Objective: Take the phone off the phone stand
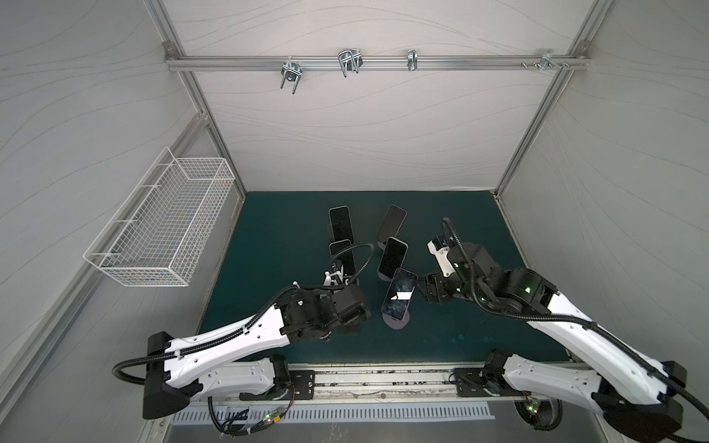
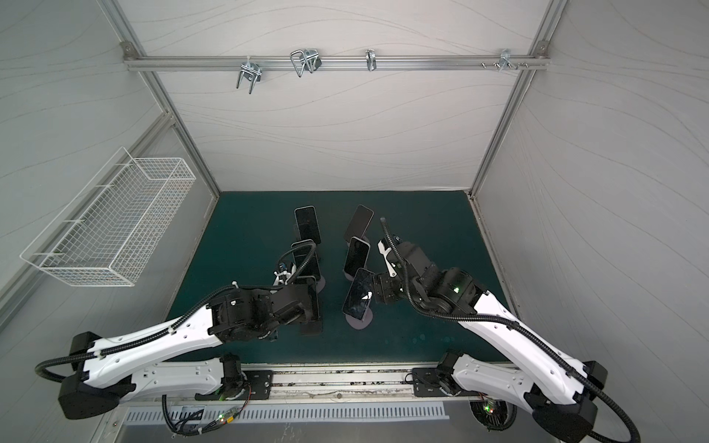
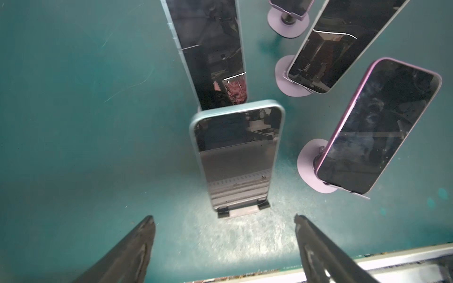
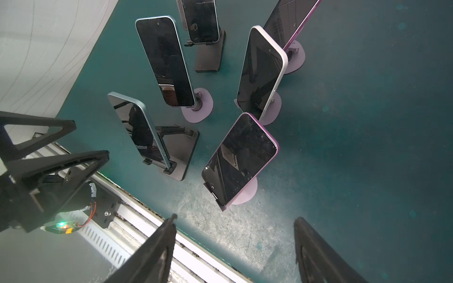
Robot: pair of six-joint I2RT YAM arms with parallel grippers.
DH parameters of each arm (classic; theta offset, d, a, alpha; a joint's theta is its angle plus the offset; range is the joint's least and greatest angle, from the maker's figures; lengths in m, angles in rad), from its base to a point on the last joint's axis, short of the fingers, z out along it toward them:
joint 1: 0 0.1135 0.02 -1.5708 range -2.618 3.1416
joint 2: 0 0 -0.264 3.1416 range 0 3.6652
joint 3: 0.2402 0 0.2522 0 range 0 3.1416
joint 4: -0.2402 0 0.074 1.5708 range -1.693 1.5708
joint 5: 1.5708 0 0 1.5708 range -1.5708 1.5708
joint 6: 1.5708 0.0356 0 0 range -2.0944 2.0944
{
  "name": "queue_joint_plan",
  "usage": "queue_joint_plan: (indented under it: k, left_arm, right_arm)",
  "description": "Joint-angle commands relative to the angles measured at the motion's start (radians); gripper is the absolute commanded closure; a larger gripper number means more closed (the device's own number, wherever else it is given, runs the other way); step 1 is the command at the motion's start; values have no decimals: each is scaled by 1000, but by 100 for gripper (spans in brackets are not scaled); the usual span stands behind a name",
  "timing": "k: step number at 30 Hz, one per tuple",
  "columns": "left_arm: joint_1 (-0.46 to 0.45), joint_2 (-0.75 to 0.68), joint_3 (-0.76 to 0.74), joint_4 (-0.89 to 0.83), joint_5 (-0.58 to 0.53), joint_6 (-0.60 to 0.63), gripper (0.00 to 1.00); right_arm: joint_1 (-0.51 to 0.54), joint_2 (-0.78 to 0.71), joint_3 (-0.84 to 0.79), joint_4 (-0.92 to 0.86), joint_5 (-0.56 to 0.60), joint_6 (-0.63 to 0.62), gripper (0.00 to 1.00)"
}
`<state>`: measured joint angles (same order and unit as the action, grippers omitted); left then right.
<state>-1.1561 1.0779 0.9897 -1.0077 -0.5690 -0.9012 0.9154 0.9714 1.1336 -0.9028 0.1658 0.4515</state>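
Currently: left gripper (image 3: 223, 218) is spread wide, with nothing between its fingers (image 3: 137, 245). It hovers over the green mat (image 3: 73, 122), facing the blue phone (image 3: 236, 156) and clear of it. The blue phone leans back in its black stand (image 4: 187, 149) with its lower edge caught in the two front lips (screen dark, showing only reflections).

Right gripper (image 4: 235, 217): fingers (image 4: 157, 247) apart, though not as wide as the left, and empty. In both top views it sits close beside the right edge of the purple phone (image 1: 399, 295); whether it touches cannot be told from above. The right wrist view shows the phone ahead of the fingertips, not between them.

The purple phone rests tilted on its round lilac stand (image 4: 247, 193), near the front middle of the mat and just right of the blue phone. Directly behind it, a white phone (image 4: 262, 73) sits on a similar stand.

Both phones remain seated in their stands.
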Motion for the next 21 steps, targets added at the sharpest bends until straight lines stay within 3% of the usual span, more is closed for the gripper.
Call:
queue_joint_plan:
  k: [1,18,21]
  left_arm:
    - [-9,39,0,56,-75,-40,8]
    - [-10,25,-21,103,-79,-29,2]
    - [-9,35,-7,81,-82,-43,1]
  right_arm:
    - [7,-14,-12,17,22,-31,23]
    - [7,-43,-58,21,-25,1,17]
    - [7,-59,-95,68,-26,2,11]
